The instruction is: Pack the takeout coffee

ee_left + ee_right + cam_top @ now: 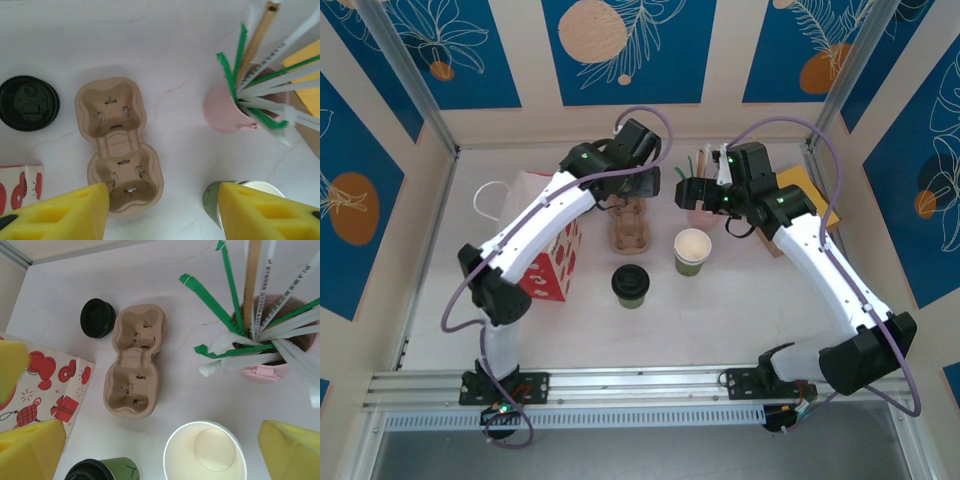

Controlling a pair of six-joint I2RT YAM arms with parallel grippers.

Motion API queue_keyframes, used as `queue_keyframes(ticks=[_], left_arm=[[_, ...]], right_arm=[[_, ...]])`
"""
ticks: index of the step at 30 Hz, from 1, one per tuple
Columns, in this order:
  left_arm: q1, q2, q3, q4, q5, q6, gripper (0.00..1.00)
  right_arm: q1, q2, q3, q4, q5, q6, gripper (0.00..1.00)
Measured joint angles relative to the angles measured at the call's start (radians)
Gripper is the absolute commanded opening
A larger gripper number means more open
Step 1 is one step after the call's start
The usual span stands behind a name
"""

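Note:
The takeout coffee (pixel 631 284), a small green cup with a black lid, stands upright at the table's middle front, and its top shows at the lower edge of the right wrist view (pixel 99 471). My left gripper (pixel 642 186) hovers open above the two-cup cardboard carrier (pixel 120 150), with its yellow fingers (pixel 67 215) either side of the carrier's near end and nothing between them. My right gripper (pixel 691 190) is open and empty too, high over the lidless green cup (pixel 205 452). The coffee sits apart from both grippers.
A loose black lid (pixel 27 102) lies left of the carrier. A pink cup of straws and stirrers (pixel 270 347) stands at the back right. A red-and-white paper bag (pixel 555 262) lies at the left. A yellow packet (pixel 812 196) lies under the right arm.

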Motion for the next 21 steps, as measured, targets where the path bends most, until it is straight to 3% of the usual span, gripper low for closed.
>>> queue_keyframes(ticks=[8, 21], left_arm=[[0.005, 0.127, 0.058, -0.055, -0.026, -0.078, 0.54], [0.073, 0.273, 0.062, -0.097, 0.06, -0.132, 0.46]], right_arm=[[-0.013, -0.024, -0.029, 0.004, -0.017, -0.002, 0.99], [-0.031, -0.09, -0.129, 0.008, -0.062, -0.002, 0.99]])
